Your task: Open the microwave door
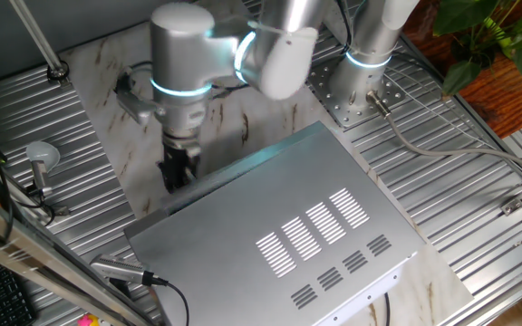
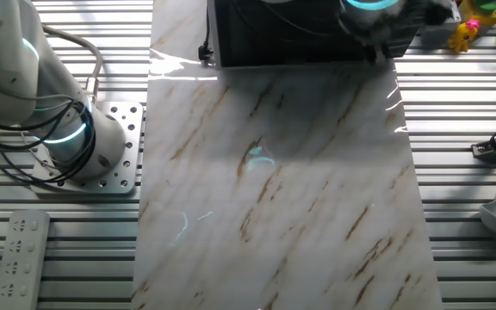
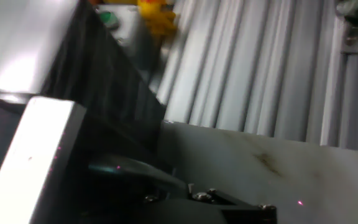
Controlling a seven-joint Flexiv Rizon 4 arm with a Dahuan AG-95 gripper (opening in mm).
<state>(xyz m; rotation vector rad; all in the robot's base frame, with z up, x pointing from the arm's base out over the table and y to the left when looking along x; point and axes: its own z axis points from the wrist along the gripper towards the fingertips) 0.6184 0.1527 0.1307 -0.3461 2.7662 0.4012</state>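
Silver-grey cylindrical arm point(image 1: 184, 50) segments, smooth rounded shells. Glowing cyan-white light rings at joints. Black gripper point(image 1: 178, 169) under a grey wrist block. Round base point(image 2: 76, 146) bolted to perforated steel plate point(image 2: 114, 116), screw holes in rows. Black and grey cables point(image 2: 7, 151) looped beside base.

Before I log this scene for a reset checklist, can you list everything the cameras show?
microwave: one, silver-grey, on the marble-patterned mat, slotted top up.
microwave door: one, black, on the front face toward the open mat; whether it is ajar cannot be told.
marble-patterned mat: one, white with brown veins, over the table's middle.
ribbed metal table: one, silver, under everything.
yellow toy: one, on the table beside the microwave.
power strip: one, white, at the table edge near the arm base.
plant: one, green, beyond the table.
arm: one, silver with cyan rings.
gripper: one, black, at the microwave's front edge; jaws hidden.
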